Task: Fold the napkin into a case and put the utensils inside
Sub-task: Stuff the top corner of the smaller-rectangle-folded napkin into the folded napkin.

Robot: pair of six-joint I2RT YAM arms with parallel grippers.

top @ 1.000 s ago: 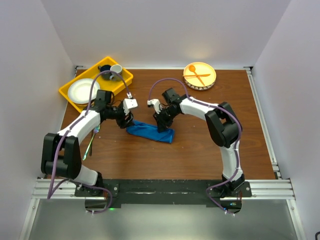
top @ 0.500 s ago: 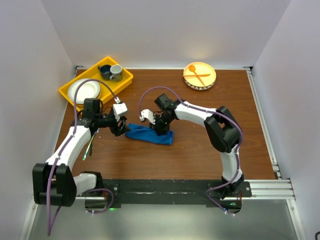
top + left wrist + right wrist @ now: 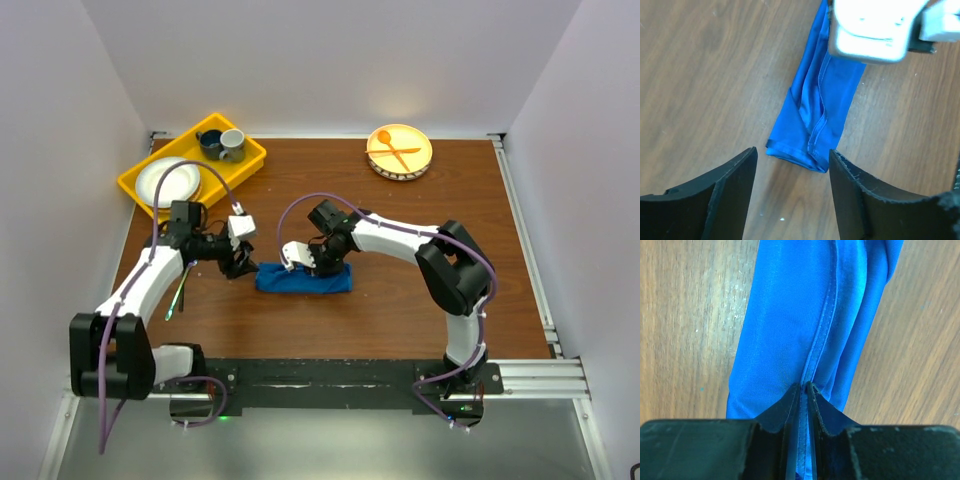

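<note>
Right wrist view: napkin (image 3: 805, 325) folded into a long narrow strip, hemmed ridge pinched between right gripper (image 3: 804, 388) fingers, nearly pressed together | left gripper (image 3: 792, 152) fingers spread, strip's end just ahead of the tips, not touching | cloth likely light, limp, slippery; best taken at hem or corner

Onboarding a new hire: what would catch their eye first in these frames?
The bright blue napkin, folded into a narrow strip mid-table, with the right fingers shut on it and the left fingers open at its left end. Then the yellow tray far left and the pale yellow plate at the back.
</note>
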